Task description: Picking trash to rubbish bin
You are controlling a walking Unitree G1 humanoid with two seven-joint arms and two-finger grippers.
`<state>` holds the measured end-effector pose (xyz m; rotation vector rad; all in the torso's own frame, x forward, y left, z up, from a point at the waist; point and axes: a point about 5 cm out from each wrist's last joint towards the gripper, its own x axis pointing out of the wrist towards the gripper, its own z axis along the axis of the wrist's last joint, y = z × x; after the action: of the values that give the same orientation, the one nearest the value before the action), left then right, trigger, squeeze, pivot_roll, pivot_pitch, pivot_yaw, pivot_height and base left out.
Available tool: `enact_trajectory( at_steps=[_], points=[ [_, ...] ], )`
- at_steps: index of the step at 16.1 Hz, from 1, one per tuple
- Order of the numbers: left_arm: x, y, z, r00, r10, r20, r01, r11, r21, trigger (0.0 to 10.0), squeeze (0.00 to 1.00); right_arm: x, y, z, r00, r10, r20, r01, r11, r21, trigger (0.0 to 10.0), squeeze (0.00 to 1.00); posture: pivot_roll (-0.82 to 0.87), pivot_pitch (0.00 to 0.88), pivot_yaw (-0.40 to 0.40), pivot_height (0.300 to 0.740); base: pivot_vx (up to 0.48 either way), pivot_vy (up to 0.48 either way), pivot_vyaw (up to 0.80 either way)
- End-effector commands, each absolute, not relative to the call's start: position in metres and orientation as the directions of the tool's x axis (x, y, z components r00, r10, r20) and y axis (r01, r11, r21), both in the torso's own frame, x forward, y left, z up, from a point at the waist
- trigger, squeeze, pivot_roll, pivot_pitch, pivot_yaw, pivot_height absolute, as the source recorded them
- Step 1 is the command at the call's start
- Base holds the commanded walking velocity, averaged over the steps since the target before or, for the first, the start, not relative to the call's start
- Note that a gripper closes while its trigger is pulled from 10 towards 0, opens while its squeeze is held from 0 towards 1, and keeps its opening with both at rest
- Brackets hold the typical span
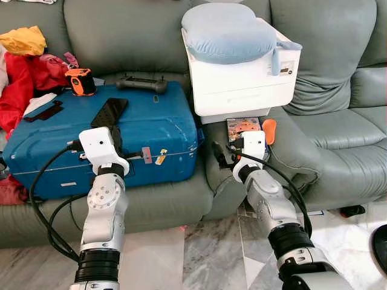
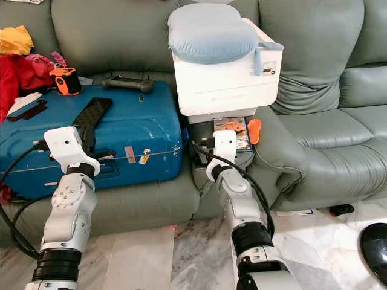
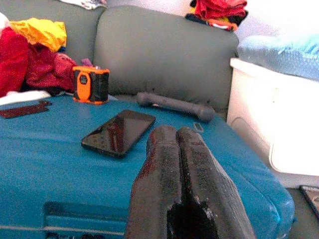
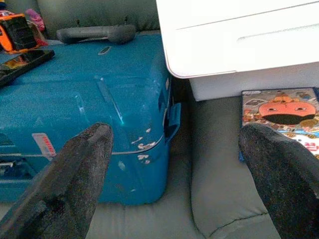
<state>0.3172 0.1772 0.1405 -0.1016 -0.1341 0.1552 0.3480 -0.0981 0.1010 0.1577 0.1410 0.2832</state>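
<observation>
A colourful printed packet [image 1: 243, 128] lies flat on the sofa arm, just in front of a white box [image 1: 242, 84]; it shows again as the packet [image 4: 279, 112] in the right wrist view. An orange item [image 1: 269, 130] lies beside it. My right gripper [image 4: 179, 132] is open, fingers wide apart, low in front of the gap between the blue suitcase [image 1: 157, 130] and the sofa arm, short of the packet. My left gripper [image 3: 175, 130] is shut with nothing in it, over the suitcase's front edge, near a black phone [image 3: 119, 132].
On the suitcase lie the phone, an orange-and-black device [image 1: 80, 81], a dark grey handle-shaped thing [image 1: 142, 84] and a dark strap [image 1: 43, 112]. A blue cushion [image 1: 230, 30] tops the white box. Red clothes [image 1: 24, 78] pile at left. A black round object [image 1: 381, 248] sits on the floor, right.
</observation>
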Motion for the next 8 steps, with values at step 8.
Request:
enact_trajectory(
  at_steps=[8],
  points=[
    [0.324,0.160,0.139,0.979,0.157,0.129,-0.135,0.977,-0.166,10.0,0.00,0.359,-0.101,0.118,0.942,0.321,-0.100,-0.306,0.942,0.136,10.0,0.00,0.00,0.000,-0.111,0.740,0.000,0.000,0.00]
  ],
)
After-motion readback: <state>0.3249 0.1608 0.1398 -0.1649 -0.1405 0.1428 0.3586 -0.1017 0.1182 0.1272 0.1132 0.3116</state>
